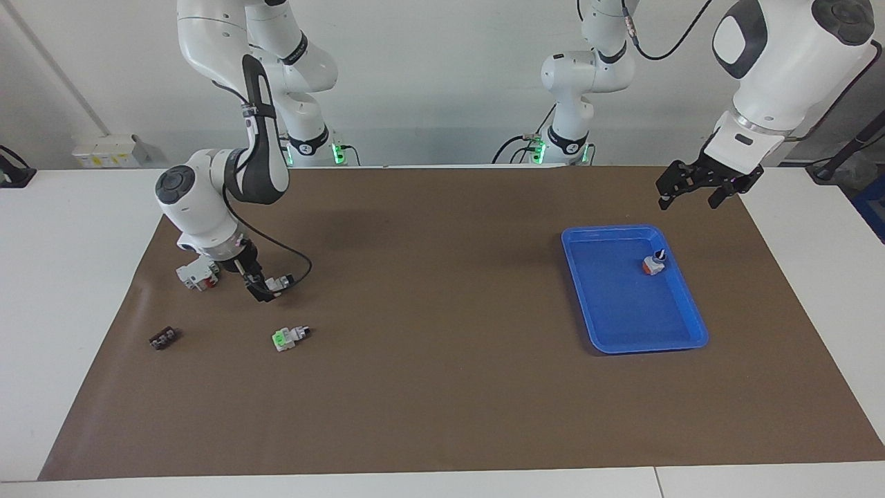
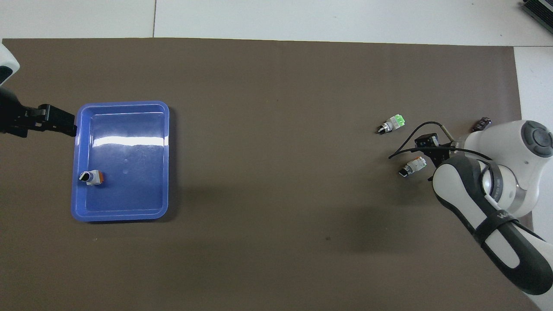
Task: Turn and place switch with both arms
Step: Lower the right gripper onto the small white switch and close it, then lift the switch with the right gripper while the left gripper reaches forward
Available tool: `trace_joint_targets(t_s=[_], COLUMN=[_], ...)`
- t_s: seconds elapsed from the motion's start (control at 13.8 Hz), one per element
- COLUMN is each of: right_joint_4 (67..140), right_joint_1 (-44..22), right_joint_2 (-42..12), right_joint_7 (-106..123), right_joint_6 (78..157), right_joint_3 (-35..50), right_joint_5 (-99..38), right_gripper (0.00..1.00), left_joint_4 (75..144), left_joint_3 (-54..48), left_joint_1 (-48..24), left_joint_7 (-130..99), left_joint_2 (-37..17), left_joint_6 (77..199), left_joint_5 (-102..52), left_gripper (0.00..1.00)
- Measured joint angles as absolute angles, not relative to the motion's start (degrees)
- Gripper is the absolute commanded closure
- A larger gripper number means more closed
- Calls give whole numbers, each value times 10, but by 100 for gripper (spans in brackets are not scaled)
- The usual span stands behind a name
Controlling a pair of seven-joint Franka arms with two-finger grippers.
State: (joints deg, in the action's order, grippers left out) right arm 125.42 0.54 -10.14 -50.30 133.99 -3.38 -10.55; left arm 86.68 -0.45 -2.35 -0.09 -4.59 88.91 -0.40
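Observation:
The switch (image 1: 280,282), a white-grey block with an orange patch and a short black knob, lies on the brown mat toward the right arm's end of the table. It also shows in the overhead view (image 2: 414,166). My right gripper (image 1: 258,283) is down at the mat, right beside the switch and touching or nearly touching its orange end. The arm hides much of that gripper from above. My left gripper (image 1: 691,197) is open and empty. It hangs in the air over the mat beside the blue tray (image 1: 632,232) and also shows in the overhead view (image 2: 60,123).
The tray (image 2: 121,103) holds a similar switch with a dark-blue knob (image 1: 653,263) (image 2: 90,177). A white switch with a green part (image 1: 289,337) (image 2: 392,123) and a small dark part (image 1: 164,338) (image 2: 481,124) lie farther from the robots than the switch. A black cable (image 1: 304,266) loops off the right wrist.

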Motion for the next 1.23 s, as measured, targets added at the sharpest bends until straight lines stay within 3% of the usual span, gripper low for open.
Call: trace_joint_targets(t_s=[0.14, 0.22, 0.29, 0.36, 0.65, 1.01, 1.23], right_joint_4=[1258, 1261, 1263, 1265, 1261, 1172, 1121], right_joint_1=[5, 5, 5, 5, 3, 0, -6], right_joint_2=[-105, -106, -107, -108, -109, -107, -106], right_joint_7=[-503, -503, -503, -503, -503, -520, -632], right_joint_6=[1346, 1352, 1353, 1354, 1341, 1200, 1160], right_joint_3=[-34, -34, -35, -35, -30, -28, 5], right_joint_5=[-113, -114, -117, -121, -127, -308, -393], right_gripper=[17, 46, 83, 100, 100, 100, 100], left_joint_4=[867, 867, 867, 867, 867, 867, 867], left_joint_3=[-5, -5, -5, -5, -5, -5, -8], left_joint_1=[-23, -23, -23, -23, -23, -23, -26], left_joint_7=[-1, -1, -1, -1, -1, -1, -1], left_joint_2=[-46, -46, -46, -46, -46, -46, -42], left_joint_6=[889, 889, 889, 889, 889, 890, 890], left_joint_5=[-4, -4, -4, -4, -4, -4, -4], left_gripper=[0, 0, 0, 0, 0, 0, 0])
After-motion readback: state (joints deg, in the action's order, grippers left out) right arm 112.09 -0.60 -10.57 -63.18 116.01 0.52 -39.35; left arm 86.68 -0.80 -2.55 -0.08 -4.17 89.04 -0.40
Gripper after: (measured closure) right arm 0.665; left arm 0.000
